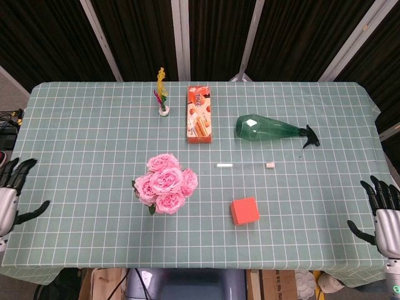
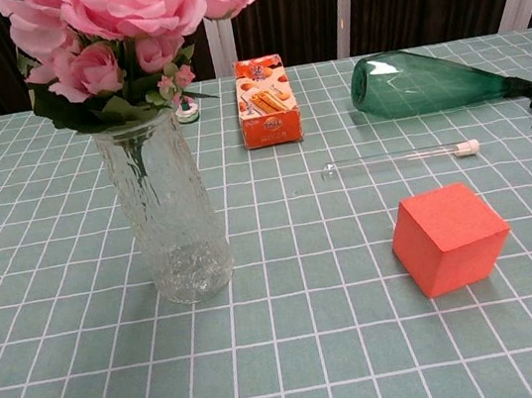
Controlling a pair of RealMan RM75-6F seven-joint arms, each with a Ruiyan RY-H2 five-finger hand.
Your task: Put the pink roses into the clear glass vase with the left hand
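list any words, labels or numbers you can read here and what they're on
Orange snack box: has printing and a picture of stick biscuits on top, but the lettering is too small and blurred to read.
Green spray bottle: no label visible.
Nothing else carries text.
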